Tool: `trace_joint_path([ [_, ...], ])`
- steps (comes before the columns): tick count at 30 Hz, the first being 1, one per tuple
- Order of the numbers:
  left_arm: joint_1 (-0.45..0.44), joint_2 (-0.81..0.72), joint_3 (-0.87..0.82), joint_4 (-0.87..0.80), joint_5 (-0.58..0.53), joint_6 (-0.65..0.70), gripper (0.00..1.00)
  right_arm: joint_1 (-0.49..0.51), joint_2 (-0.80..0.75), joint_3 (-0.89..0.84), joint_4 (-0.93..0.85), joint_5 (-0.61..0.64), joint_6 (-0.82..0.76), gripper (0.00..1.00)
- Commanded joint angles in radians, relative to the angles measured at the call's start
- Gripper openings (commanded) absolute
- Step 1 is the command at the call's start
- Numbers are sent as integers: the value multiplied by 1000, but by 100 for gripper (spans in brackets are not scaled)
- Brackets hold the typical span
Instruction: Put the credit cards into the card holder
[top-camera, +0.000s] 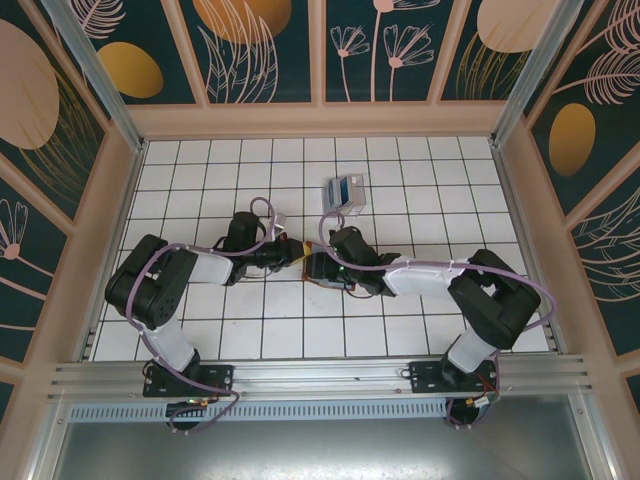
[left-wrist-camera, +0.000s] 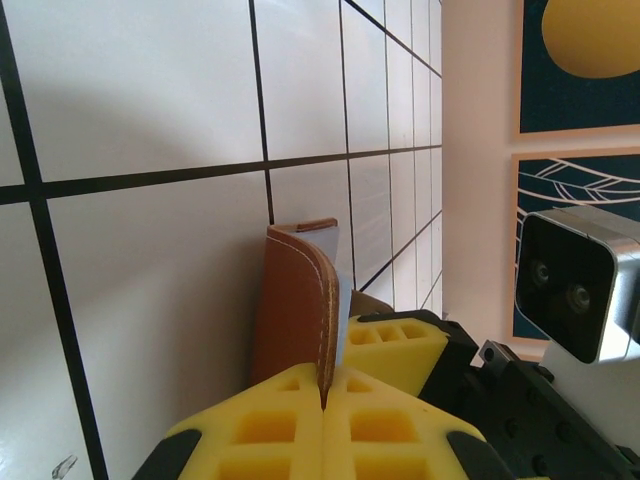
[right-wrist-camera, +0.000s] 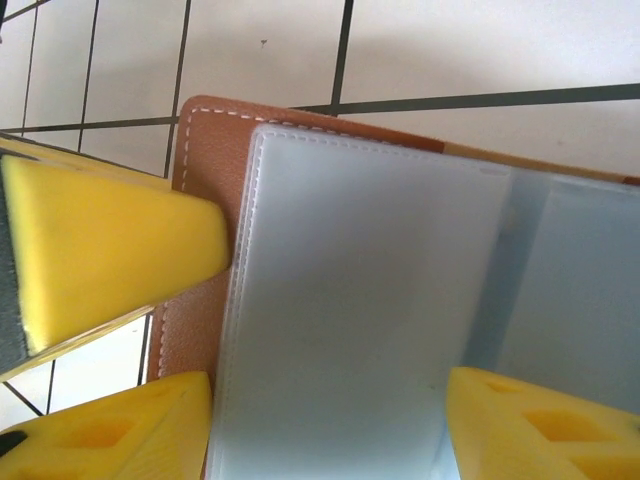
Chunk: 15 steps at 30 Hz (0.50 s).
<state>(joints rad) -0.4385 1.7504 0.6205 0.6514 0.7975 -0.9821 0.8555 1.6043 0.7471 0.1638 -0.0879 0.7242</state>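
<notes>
The reddish-brown card holder (top-camera: 312, 276) lies open at the middle of the tiled table, between the two grippers. My left gripper (left-wrist-camera: 323, 400) is shut on the edge of its stitched leather cover (left-wrist-camera: 290, 310), which stands up from the table. My right gripper (right-wrist-camera: 330, 440) is open, hovering close over the holder's clear plastic sleeves (right-wrist-camera: 370, 300), one fingertip (right-wrist-camera: 110, 440) by the leather border and the other on the far side of the sleeve. The blue credit cards (top-camera: 350, 187) sit in a clear box behind the grippers.
The clear plastic box (top-camera: 333, 192) stands about two tiles beyond the grippers. White tiled floor lies open to the left, right and front. Wooden walls with patterned panels ring the table. The right wrist camera (left-wrist-camera: 575, 290) is close beside my left gripper.
</notes>
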Motion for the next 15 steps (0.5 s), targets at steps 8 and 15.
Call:
trace_joint_path([
  [8, 3, 24, -2, 41, 28, -12, 0, -14, 14, -32, 27, -1, 2, 56],
  [15, 3, 26, 4, 5, 15, 13, 0, -27, -6, -52, 18, 20, 0, 45],
])
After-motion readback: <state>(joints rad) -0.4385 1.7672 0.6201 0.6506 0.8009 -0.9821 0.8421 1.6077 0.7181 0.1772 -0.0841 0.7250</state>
